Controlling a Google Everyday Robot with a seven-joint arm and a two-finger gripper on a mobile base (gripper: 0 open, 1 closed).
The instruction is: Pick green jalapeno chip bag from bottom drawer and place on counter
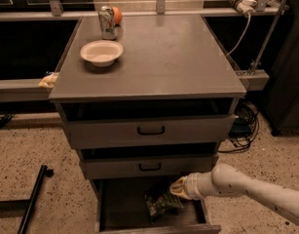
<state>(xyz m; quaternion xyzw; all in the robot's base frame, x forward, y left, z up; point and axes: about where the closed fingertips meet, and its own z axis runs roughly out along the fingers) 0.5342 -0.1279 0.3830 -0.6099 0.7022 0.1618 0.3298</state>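
In the camera view, the gripper (178, 187) sits at the mouth of the open bottom drawer (121, 209), just under the front of the middle drawer (149, 166). It is at the upper right edge of the green chip bag (161, 204). It is shut, but I cannot tell whether it is clamped on the bag. The bag lies crumpled on the drawer floor, toward the right. The bench (178, 57) above carries a bowl (102, 52) and a can (107, 22) at its back left.

A pinch on only a corner of the crinkly bag would likely slip. Rising straight up could knock the gripper or bag against the middle drawer's front.
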